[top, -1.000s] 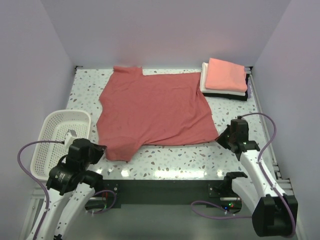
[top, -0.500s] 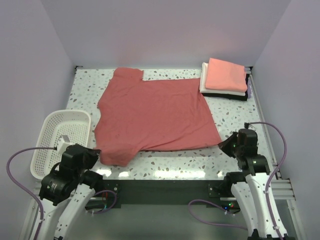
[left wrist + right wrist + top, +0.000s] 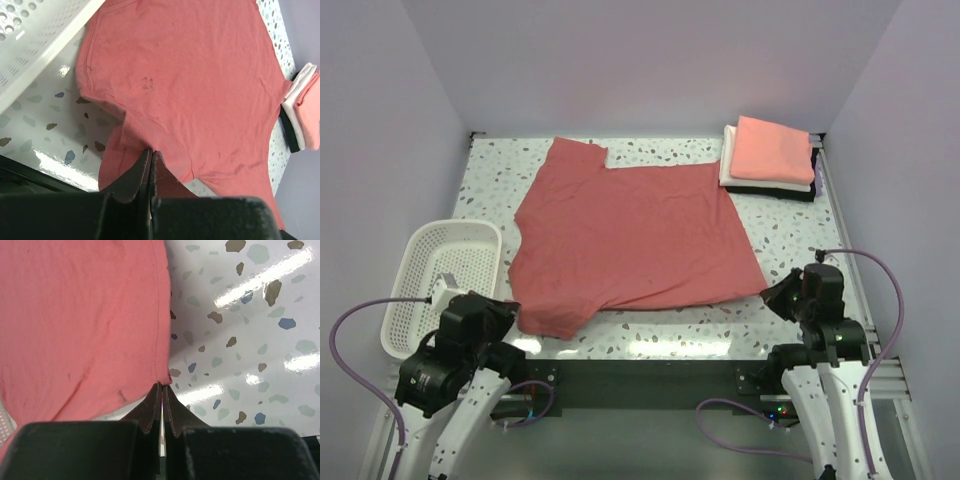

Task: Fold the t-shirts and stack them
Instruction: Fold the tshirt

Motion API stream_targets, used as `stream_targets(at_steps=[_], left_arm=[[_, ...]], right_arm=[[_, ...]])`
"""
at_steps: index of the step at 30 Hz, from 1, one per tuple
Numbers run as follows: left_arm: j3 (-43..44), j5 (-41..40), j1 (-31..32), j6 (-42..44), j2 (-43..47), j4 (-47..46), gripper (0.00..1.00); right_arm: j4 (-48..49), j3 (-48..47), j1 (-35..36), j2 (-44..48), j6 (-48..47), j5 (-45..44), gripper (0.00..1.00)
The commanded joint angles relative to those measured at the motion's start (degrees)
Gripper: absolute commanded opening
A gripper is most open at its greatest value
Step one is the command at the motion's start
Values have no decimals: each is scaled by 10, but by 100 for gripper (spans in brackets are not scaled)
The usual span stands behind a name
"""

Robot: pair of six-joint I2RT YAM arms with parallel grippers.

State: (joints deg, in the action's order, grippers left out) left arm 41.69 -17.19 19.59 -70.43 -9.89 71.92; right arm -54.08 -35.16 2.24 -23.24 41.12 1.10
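**Left gripper (image 3: 510, 308) and right gripper (image 3: 772, 296) clamped on the near edge of a soft, dusty brick-red t-shirt (image 3: 630, 235)**

At the near edge of the white speckled terrazzo table (image 3: 790, 235), both grippers hold the cloth's near edge raised. In the left wrist view the left gripper (image 3: 151, 152) has its fingers pressed together on a raised ridge of the brick-red t-shirt (image 3: 190, 75), by the near sleeve, and the cloth bunches up towards the tips. In the right wrist view the right gripper (image 3: 162, 387) has its fingers together on the very corner of the brick-red t-shirt (image 3: 75, 315), where the stitched hem ends. Bare glossy table (image 3: 240, 340) lies to the side of that hem.

The shirt lies spread open across the middle of the table, mostly flat with shallow wrinkles. Its sleeves are to the left and its hem to the right.

A white plastic mesh basket (image 3: 420, 250) sits at the left side of the table, just beside the near sleeve. Its rim shows in the left wrist view (image 3: 35, 40).

In the far right corner rests a stack of shirts folded into rectangles. A salmon-pink folded shirt (image 3: 772, 148) is on top, a white folded shirt (image 3: 728, 165) under it and a black folded shirt (image 3: 775, 192) at the bottom. The stack sits just beside the red shirt's far right corner; whether they touch I cannot tell.
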Motion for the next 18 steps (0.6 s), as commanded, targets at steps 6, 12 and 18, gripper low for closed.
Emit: stream_targets(at_steps=[6,12,18], left_arm=[[-16,-15,1,61,-172,-186,0],[10,-43,1,85,-357,-304,0],[71,-71,1,93,-499,-342,0]], right_arm=[[153,-25,0,-159,-13,26,0],[249,-66,0,-309,-12,21,0],[317,-108,0,-426,-17,25,0]])
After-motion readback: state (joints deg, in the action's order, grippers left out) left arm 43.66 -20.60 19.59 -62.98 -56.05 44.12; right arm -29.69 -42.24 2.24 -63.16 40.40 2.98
